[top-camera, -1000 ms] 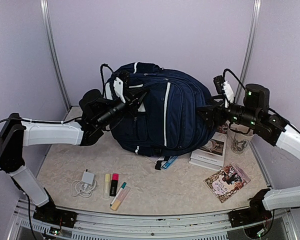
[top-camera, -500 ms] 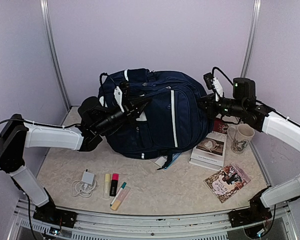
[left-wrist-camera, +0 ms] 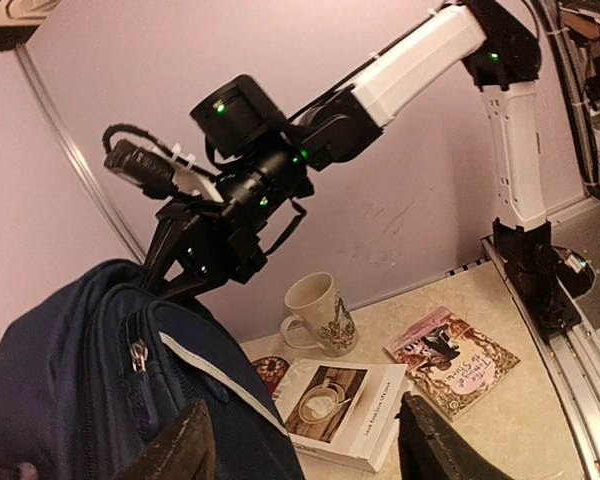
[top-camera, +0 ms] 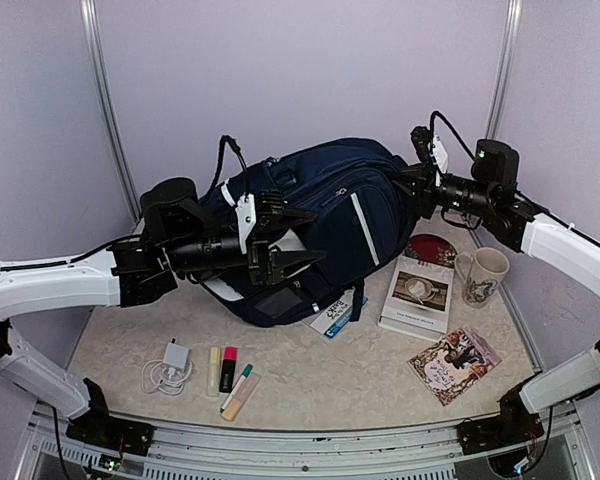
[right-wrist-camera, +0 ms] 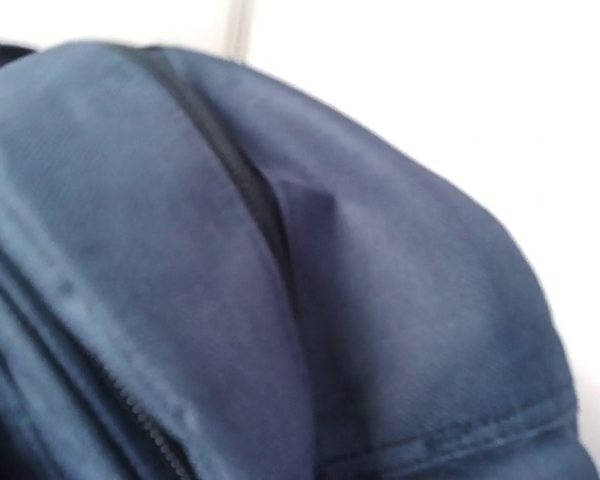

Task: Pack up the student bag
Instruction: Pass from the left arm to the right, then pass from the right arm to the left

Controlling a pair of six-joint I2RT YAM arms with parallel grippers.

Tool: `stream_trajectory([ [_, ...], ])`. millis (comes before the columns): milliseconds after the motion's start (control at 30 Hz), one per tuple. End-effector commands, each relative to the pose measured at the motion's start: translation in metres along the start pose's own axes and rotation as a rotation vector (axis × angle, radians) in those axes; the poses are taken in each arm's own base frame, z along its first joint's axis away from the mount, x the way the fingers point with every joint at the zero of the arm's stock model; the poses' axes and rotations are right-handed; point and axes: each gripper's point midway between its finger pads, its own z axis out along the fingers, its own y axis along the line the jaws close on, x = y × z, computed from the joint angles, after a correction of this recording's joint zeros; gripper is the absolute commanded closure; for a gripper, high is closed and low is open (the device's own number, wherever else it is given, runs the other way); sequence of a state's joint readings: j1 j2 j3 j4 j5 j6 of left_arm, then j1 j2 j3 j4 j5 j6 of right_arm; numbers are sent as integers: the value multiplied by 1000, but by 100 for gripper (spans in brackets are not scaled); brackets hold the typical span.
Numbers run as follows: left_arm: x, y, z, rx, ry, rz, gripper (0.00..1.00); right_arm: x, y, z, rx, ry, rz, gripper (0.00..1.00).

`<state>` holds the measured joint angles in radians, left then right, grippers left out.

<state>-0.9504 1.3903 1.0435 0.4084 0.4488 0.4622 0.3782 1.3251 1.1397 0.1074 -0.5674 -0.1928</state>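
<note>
The large dark navy fabric student bag (top-camera: 330,215) is being kept tilted at the back-centre of the beige table (top-camera: 320,400). Its top edge is being pinched by the right arm's fingers (top-camera: 418,188), clenched, seemingly to steady it for opening, while the left arm's fingers (left-wrist-camera: 430,450) are being held released and empty before its front. Being left unpacked, counted: one white paperback (top-camera: 417,295), one pink booklet (top-camera: 458,362), one cream mug (top-camera: 482,275), one white charger (top-camera: 175,355), four markers (top-camera: 230,375).
</note>
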Motion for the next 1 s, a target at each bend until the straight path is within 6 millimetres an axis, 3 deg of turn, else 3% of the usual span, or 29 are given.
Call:
stream_trajectory([
  [0,-21,-5,-21,36,41,16,32,-62,-6,-10,-53,-226,-206,100],
  [100,-46,35,-32,-146,46,-41,13,-57,-3,-6,-103,-229,-223,100],
  [167,-48,68,-36,-284,97,-103,2,-56,-4,-2,-119,-225,-206,100],
  [233,-34,92,-32,-363,195,-175,1,-57,-6,1,-126,-218,-179,100],
  [300,-10,95,-22,-352,307,-241,1,-58,-10,3,-111,-215,-153,100],
  [433,22,71,-3,-228,407,-320,1,-59,-16,5,-91,-212,-129,100],
  [533,41,80,-3,-290,457,-329,1,-58,-12,5,-116,-213,-127,100],
  [633,44,93,-7,-347,453,-326,1,-58,-10,6,-128,-214,-134,100],
  [733,44,87,0,-269,413,-372,1,-61,-12,8,-134,-215,-134,100],
  [767,46,81,4,-225,407,-392,5,-60,-13,10,-133,-213,-128,100],
  [967,55,41,27,35,383,-528,72,-59,-27,21,-107,-189,-71,100],
])
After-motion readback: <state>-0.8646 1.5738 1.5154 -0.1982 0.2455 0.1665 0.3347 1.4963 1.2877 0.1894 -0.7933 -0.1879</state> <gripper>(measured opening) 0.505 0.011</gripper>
